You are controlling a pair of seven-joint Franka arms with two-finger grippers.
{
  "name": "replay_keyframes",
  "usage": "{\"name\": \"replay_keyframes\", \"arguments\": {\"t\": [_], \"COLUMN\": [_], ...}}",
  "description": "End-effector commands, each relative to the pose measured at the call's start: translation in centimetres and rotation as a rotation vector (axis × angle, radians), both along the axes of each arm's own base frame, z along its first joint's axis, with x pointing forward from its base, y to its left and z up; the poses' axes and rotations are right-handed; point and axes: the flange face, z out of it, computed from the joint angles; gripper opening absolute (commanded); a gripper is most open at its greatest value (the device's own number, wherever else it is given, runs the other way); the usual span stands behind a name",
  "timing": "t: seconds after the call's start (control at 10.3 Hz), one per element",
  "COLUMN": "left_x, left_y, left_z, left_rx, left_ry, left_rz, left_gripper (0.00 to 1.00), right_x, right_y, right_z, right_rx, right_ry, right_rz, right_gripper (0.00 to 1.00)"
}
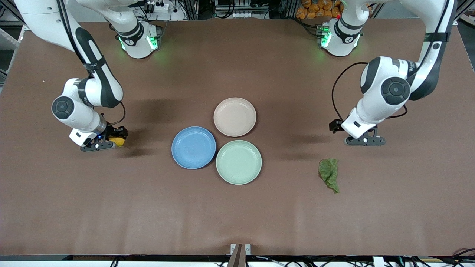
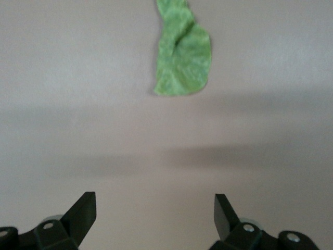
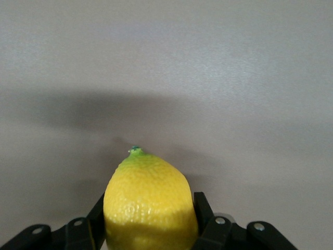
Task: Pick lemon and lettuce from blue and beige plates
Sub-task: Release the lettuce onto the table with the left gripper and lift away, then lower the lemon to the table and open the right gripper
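Observation:
My right gripper [image 1: 113, 143] is shut on the yellow lemon [image 1: 119, 141], low over bare table toward the right arm's end, apart from the plates. In the right wrist view the lemon [image 3: 148, 192] fills the space between the fingers of the gripper [image 3: 150, 211]. The lettuce [image 1: 329, 173] lies flat on the table toward the left arm's end. My left gripper [image 1: 365, 141] is open and empty over bare table beside it. In the left wrist view the lettuce [image 2: 182, 57] lies ahead of the open gripper [image 2: 155, 211]. The blue plate [image 1: 193, 147] and the beige plate [image 1: 235, 116] hold nothing.
A pale mint-green plate [image 1: 238, 162] holding nothing sits beside the blue plate, nearer to the front camera than the beige plate. The three plates sit in a cluster at the table's middle. The brown table [image 1: 237, 215] has its front edge along the view's bottom.

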Motion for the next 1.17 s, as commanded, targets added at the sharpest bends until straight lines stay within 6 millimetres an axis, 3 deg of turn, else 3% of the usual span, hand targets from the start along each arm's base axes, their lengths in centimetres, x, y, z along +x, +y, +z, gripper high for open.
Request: {"name": "replay_keyframes", "arguments": {"t": [0.0, 0.49, 0.58, 0.68, 0.78, 1.07], "left_x": [-2.3, -4.0, -3.2, -1.7, -0.3, 1.0], "left_y": [1.4, 1.8, 1.3, 0.6, 0.0, -0.4], "left_z": [1.7, 5.4, 6.8, 10.0, 13.6, 18.8], "left_rx": [0.019, 0.041, 0.027, -0.022, -0.060, -0.081], "left_ry": [0.014, 0.063, 0.032, -0.028, -0.096, -0.183], "left_rz": [-0.008, 0.007, 0.008, 0.032, 0.043, 0.033], "left_gripper": [1.00, 1.00, 1.00, 1.00, 1.00, 1.00], "right_x": [0.0, 0.7, 1.0, 1.5, 2.4, 4.9], "right_y": [0.0, -0.1, -0.1, -0.2, 0.0, 0.4], "right_z": [-0.2, 0.5, 0.8, 1.8, 3.9, 10.8], "right_rx": [0.014, 0.014, 0.014, 0.016, 0.022, 0.027], "right_ry": [-0.010, -0.014, -0.020, -0.014, 0.027, 0.138], "right_rz": [-0.010, -0.012, -0.012, -0.018, -0.018, -0.054], "right_gripper": [1.00, 1.00, 1.00, 1.00, 1.00, 1.00]}}
